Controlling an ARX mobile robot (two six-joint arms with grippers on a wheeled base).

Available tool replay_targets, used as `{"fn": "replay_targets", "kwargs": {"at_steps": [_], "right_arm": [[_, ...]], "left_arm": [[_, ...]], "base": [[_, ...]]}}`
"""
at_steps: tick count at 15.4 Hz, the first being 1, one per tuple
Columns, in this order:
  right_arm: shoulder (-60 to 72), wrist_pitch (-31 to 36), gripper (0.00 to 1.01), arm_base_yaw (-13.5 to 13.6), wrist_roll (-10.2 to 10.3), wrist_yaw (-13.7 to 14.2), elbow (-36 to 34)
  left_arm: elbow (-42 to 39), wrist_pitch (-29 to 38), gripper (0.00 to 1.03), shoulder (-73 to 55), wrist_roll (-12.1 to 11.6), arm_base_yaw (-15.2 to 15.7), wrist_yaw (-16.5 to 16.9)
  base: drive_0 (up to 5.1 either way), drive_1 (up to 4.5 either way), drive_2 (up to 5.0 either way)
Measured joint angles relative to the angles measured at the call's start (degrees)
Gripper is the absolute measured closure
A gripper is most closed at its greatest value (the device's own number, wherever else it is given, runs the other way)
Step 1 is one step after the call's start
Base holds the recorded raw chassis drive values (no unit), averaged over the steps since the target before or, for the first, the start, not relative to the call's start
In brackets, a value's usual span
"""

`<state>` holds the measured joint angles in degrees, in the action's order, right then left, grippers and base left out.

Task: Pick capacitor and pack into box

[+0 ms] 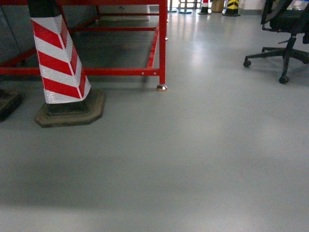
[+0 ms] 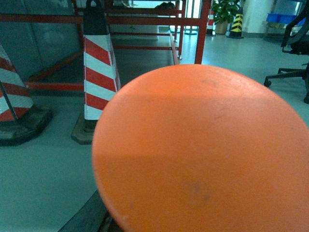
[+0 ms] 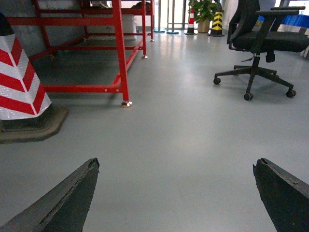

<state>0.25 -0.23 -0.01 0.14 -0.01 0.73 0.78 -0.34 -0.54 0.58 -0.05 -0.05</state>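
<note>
Right gripper [image 3: 176, 193] fingers spread wide over grey floor [image 3: 193, 135]; left gripper's state hidden behind orange disc [image 2: 207, 154].

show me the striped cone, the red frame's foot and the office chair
striped cone [image 1: 60, 63], head view, on a white band.
red frame's foot [image 1: 161, 87], head view, on its metal pad.
office chair [image 3: 255, 41], right wrist view, on the seat.

Striped post [image 1: 59, 58] left before the rack [image 1: 145, 48], office chair [image 1: 285, 34] far right.
</note>
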Motion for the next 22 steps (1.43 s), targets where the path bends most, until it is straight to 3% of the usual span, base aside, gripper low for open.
{"fn": "replay_targets", "kwargs": {"at_steps": [22], "right_arm": [[-0.02,-0.17,0.03,0.0,0.0,0.04,0.0]], "left_arm": [[0.0,0.09,0.59,0.0,0.0,0.0,0.04]], "base": [[-5.0,2.38,2.4]]}}
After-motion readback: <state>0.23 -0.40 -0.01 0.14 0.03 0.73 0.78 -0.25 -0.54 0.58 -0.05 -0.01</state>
